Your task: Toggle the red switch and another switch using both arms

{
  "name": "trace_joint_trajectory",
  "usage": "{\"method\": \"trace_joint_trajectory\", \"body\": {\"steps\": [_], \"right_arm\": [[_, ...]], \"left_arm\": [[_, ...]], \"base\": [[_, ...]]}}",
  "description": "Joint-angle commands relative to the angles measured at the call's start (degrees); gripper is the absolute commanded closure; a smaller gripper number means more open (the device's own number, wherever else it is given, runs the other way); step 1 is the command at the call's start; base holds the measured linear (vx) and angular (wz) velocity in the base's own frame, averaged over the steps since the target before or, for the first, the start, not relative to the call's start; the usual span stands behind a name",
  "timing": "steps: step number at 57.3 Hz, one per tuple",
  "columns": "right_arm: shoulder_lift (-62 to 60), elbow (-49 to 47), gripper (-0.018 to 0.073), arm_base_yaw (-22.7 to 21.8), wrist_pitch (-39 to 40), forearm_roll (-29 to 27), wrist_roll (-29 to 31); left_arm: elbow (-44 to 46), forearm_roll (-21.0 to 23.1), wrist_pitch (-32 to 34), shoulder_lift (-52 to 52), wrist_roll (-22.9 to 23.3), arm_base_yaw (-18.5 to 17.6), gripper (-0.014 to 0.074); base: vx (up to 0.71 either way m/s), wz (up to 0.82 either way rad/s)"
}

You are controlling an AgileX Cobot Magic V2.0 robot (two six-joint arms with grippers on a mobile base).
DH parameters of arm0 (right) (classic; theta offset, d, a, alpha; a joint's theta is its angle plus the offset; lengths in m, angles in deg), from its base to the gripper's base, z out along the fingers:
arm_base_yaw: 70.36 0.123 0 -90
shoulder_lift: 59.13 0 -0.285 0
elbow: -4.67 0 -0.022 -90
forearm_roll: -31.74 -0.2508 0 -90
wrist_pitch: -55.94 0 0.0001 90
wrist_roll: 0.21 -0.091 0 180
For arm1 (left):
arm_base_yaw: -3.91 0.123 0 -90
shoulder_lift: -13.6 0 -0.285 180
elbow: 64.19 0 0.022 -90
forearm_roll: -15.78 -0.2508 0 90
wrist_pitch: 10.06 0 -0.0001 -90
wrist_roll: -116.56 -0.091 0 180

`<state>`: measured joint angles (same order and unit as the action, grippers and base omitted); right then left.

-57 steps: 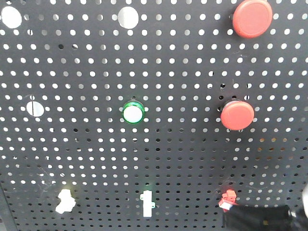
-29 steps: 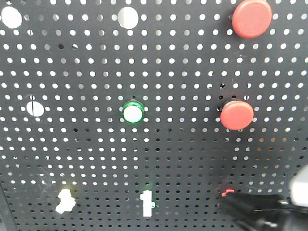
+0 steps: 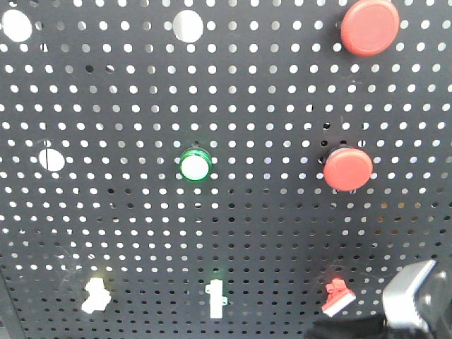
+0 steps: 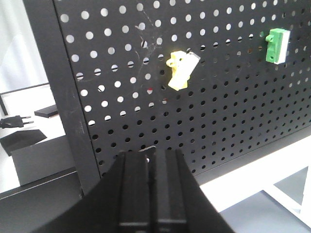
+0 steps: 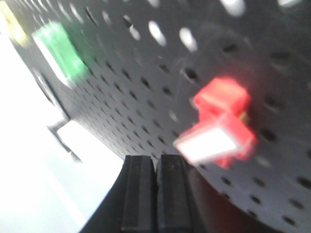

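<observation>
**The red switch (image 5: 218,124) sits just above the right gripper (image 5: 156,165)**

Low right on the pegboard (image 3: 247,106), it juts up and right of that gripper's closed tip. The cream switch (image 4: 181,70), low left, lies well above the left gripper (image 4: 149,162), likewise closed, so the right gripper looks nearer

— What is in the top right corner?
— A big round red button (image 3: 370,27). Another red button (image 3: 347,169) sits lower down on the right, on the same black board (image 3: 268,106) full of little holes.
— And in the middle?
— A round white button (image 3: 195,165) with a green ring. At the bottom middle a small white switch (image 3: 216,297) stands upright, with a green body.
— Anything at the far left in the left wrist view?
— A black plug (image 4: 14,121), lying off to the side of the board.
</observation>
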<state>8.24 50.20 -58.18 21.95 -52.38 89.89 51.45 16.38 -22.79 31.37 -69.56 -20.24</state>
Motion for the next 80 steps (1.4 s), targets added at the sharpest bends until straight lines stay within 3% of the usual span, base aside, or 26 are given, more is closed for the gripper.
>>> {"method": "trace_joint_trajectory", "body": {"steps": [1,8,14,26,33,42,51,80], "right_arm": [[-3.9,-1.5,0.0567,-0.3,-1.9,-0.4,-0.4],[-10.0,-1.5,0.0567,-0.3,-0.4,2.7,-2.9],[-17.1,-1.5,0.0567,-0.3,1.7,10.4,-9.0],[-30.8,-1.5,0.0567,-0.3,6.8,35.1,-29.4],[-36.4,-1.5,0.0567,-0.3,7.3,48.2,-44.0],[-38.6,-1.5,0.0567,-0.3,7.9,59.7,-59.0],[-38.6,-1.5,0.0567,-0.3,6.8,60.8,-67.0],[-38.6,-1.5,0.0567,-0.3,6.5,60.8,-67.2]], "left_arm": [[1.5,0.2,5.1,0.5,0.1,0.1,0.0594],[1.5,0.2,5.0,0.5,0.1,0.1,0.0594],[1.5,0.2,4.9,0.5,0.1,0.1,0.0594],[1.5,0.2,3.8,0.5,0.1,0.1,0.0594],[1.5,0.6,-0.6,0.5,0.3,0.1,0.0594],[1.5,0.6,-5.6,0.5,0.3,0.1,0.0594],[1.5,0.6,-7.3,0.5,0.3,0.1,0.0594],[1.4,0.6,-7.5,0.4,0.3,0.1,0.0594]], "base": [[0.0,0.0],[0.0,0.0],[0.0,0.0],[0.0,0.0],[0.0,0.0],[0.0,0.0],[0.0,0.0],[0.0,0.0]]}}
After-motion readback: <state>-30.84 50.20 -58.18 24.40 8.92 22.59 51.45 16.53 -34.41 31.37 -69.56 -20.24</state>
